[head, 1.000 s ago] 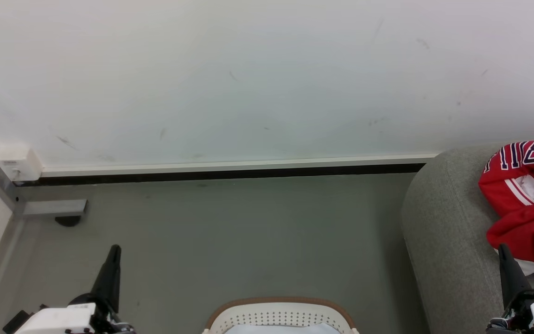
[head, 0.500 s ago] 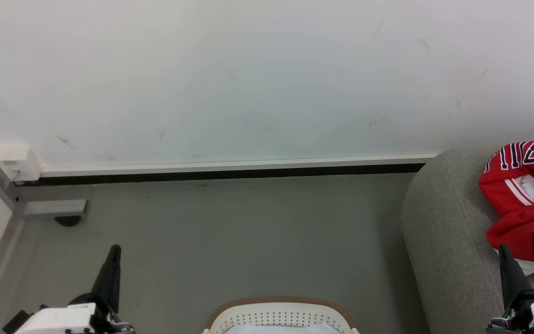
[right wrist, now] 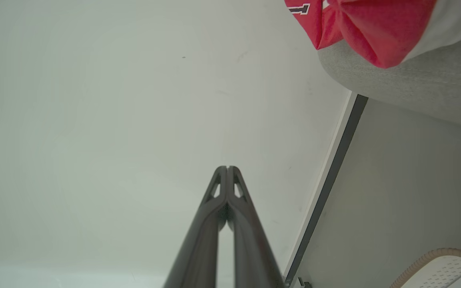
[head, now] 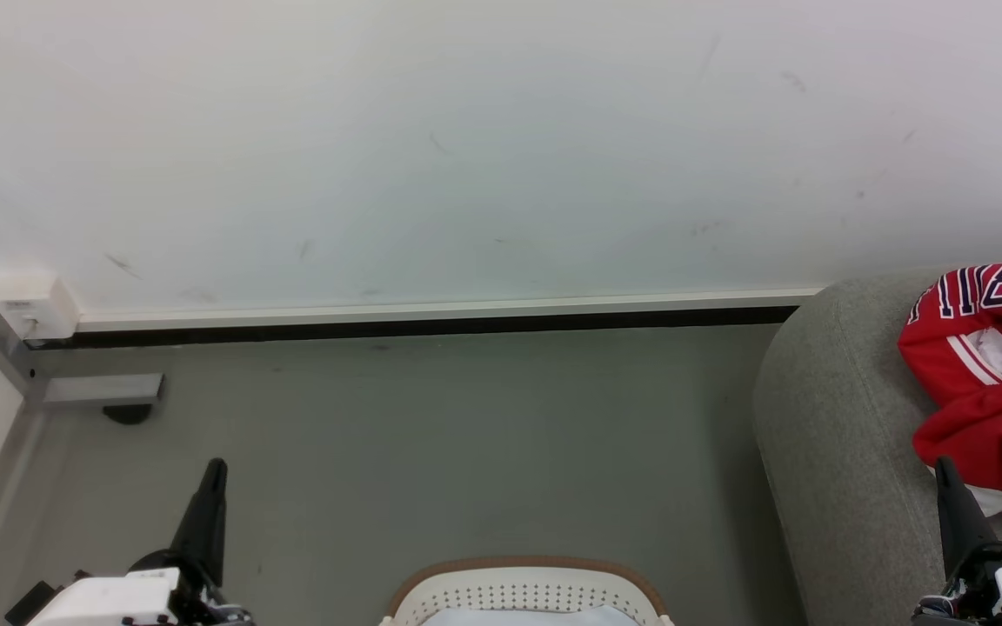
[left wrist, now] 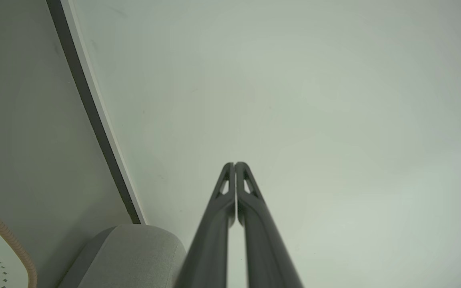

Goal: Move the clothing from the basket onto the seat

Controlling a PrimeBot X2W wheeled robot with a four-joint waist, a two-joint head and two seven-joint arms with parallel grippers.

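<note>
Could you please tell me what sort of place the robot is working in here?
Probably a plain indoor room staged for laundry work: a bare white wall above a grey floor, a grey seat with red clothing on it, and a white laundry basket.

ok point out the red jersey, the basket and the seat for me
red jersey (head: 984,439), head view, on its lower red fold
basket (head: 525,596), head view, on the perforated white wall under the tan rim
seat (head: 840,452), head view, on bare grey fabric left of the jersey
</note>
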